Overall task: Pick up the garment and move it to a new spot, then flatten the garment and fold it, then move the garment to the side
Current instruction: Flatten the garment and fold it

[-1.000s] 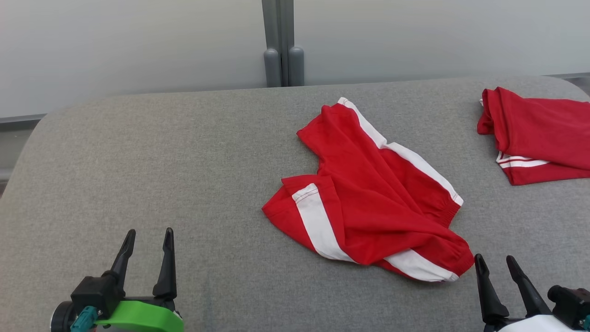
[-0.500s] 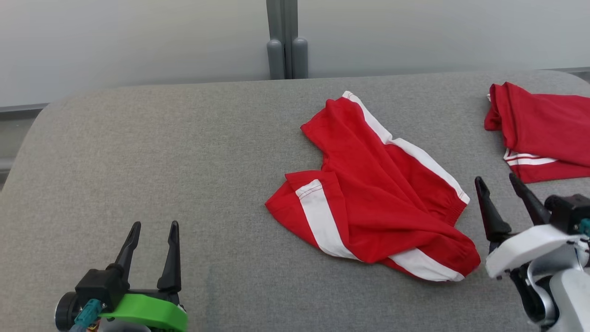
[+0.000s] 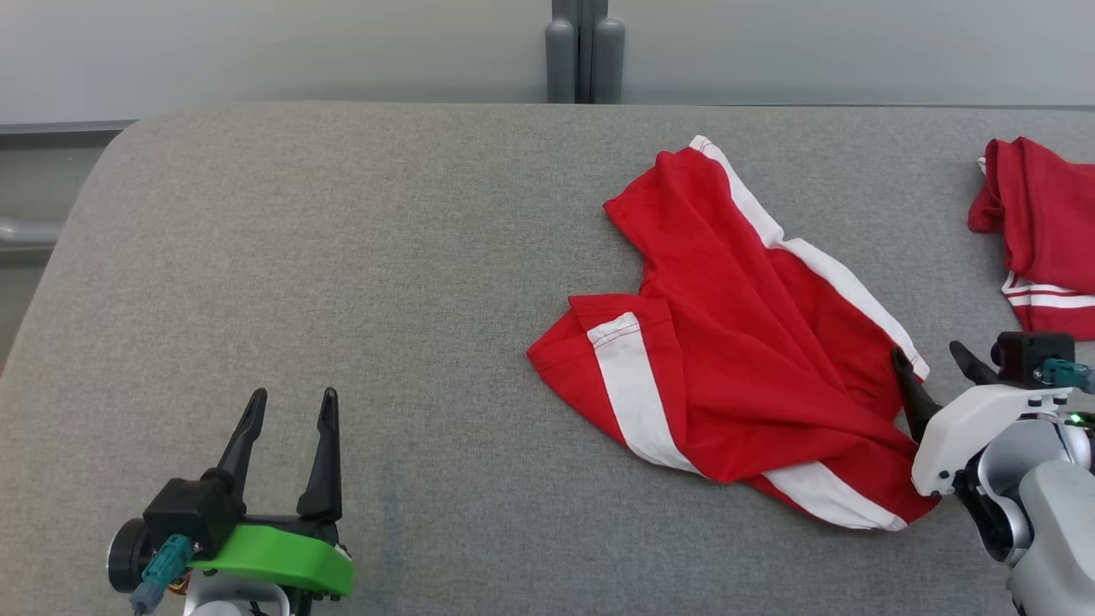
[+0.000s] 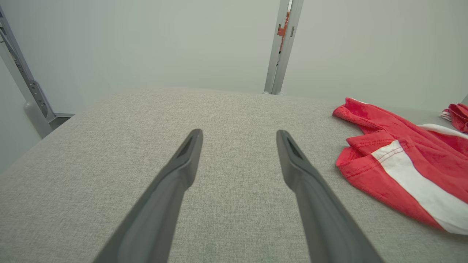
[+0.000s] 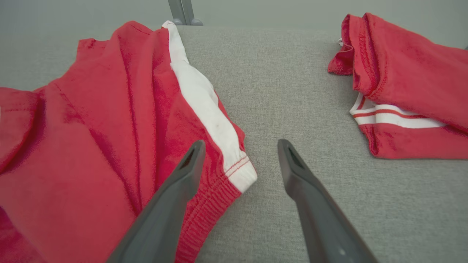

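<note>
A crumpled red garment (image 3: 736,342) with white side stripes lies flat on a grey padded table (image 3: 342,257), right of the table's middle. The right gripper (image 3: 926,349), over the table's near right part, has its fingers spread wide and holds nothing; one finger is above the garment's elastic waistband, the other above bare table. The left gripper (image 3: 292,395), over the table's near left part, is also spread wide and empty. A second red garment (image 3: 1039,222) rests at the table's far right.

Two red garments (image 3: 736,342) (image 3: 1044,222), two claws (image 3: 292,395) (image 3: 926,349), one grey table (image 3: 342,257)
</note>
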Controlling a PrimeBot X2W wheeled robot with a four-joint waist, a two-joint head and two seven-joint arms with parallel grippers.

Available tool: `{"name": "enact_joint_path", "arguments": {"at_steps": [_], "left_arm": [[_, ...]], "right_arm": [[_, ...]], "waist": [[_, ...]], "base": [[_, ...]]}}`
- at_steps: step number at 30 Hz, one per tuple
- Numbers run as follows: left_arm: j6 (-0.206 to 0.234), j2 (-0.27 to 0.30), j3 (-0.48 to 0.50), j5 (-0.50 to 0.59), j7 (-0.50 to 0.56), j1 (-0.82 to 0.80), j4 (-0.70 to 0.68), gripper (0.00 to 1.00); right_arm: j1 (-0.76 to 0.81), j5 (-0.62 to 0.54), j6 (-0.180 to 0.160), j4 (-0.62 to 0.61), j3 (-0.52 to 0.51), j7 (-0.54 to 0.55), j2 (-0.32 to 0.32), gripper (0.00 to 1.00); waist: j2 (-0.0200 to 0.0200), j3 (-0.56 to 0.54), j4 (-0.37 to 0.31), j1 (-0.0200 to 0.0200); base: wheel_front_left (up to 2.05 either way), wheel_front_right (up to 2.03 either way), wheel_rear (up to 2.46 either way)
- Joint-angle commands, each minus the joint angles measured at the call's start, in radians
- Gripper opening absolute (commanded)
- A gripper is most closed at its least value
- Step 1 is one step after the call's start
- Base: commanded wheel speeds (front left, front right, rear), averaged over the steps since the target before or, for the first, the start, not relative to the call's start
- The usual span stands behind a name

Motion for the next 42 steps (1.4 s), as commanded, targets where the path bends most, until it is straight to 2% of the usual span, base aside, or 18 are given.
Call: {"name": "enact_joint_path", "arguments": {"at_steps": [1,3,4,5,6,17,24,25,26,27,34,42], "left_arm": [[-0.003,0.000,0.001,-0.010,0.000,-0.017,-0.003,1.00],[-0.003,-0.001,0.001,-0.011,0.000,-0.022,-0.004,1.00],[-0.003,-0.001,0.001,-0.011,0.000,-0.025,-0.004,1.00],[-0.003,-0.001,0.001,-0.011,0.000,-0.027,-0.004,1.00],[-0.003,-0.001,-0.001,-0.010,0.000,-0.031,-0.003,1.00],[-0.003,-0.007,-0.028,-0.016,0.000,-0.066,0.010,1.00],[-0.003,-0.013,-0.044,-0.023,0.000,-0.085,0.018,1.00],[-0.003,-0.014,-0.046,-0.023,0.000,-0.087,0.019,1.00],[-0.003,-0.015,-0.048,-0.023,0.000,-0.089,0.020,1.00],[-0.003,-0.015,-0.050,-0.023,0.000,-0.091,0.021,1.00],[-0.003,-0.008,-0.038,-0.018,0.000,-0.068,0.027,1.00],[-0.003,0.008,-0.011,-0.007,0.000,-0.029,0.019,1.00]], "right_arm": [[-0.020,0.012,-0.001,0.024,0.007,0.010,0.003,1.00],[-0.034,0.018,-0.001,0.059,0.022,0.023,0.004,1.00],[-0.044,0.025,-0.001,0.078,0.031,0.027,0.005,0.84],[-0.052,0.029,-0.001,0.091,0.038,0.033,0.005,0.53],[-0.066,0.033,-0.001,0.102,0.046,0.030,0.003,0.00],[-0.304,0.021,-0.001,0.195,0.097,-0.045,-0.043,0.00],[-0.473,0.010,-0.001,0.377,0.076,-0.076,-0.014,0.02],[-0.486,0.006,-0.001,0.405,0.073,-0.081,-0.010,0.40],[-0.500,0.001,-0.001,0.438,0.072,-0.083,-0.004,0.95],[-0.512,-0.001,-0.001,0.460,0.072,-0.095,0.002,1.00],[-0.519,0.004,-0.001,0.513,0.129,-0.208,0.029,1.00],[-0.413,0.072,-0.001,0.370,0.165,-0.271,0.009,1.00]], "waist": [[0.0000,0.019,0.013,0.0000],[0.0000,0.028,0.016,0.0000],[0.0000,0.032,0.017,0.0000],[0.0000,0.035,0.017,0.0000],[0.0000,0.039,0.018,0.0000],[0.0000,0.068,0.051,0.0000],[0.0000,0.091,0.081,0.0000],[0.0000,0.093,0.084,0.0000],[0.0000,0.094,0.087,0.0000],[0.0000,0.094,0.089,0.0000],[0.0000,0.059,0.062,0.0000],[0.0000,-0.004,-0.002,0.0000]], "base": [[0.00,0.00,0.00],[0.00,0.00,0.00],[0.00,0.00,0.00],[0.00,0.00,0.00],[0.00,0.00,0.00],[0.00,0.00,0.00],[0.00,0.00,0.00],[0.00,0.00,0.00],[0.00,0.00,0.00],[0.00,0.00,0.00],[0.00,0.00,0.00],[0.00,0.00,0.00]]}}
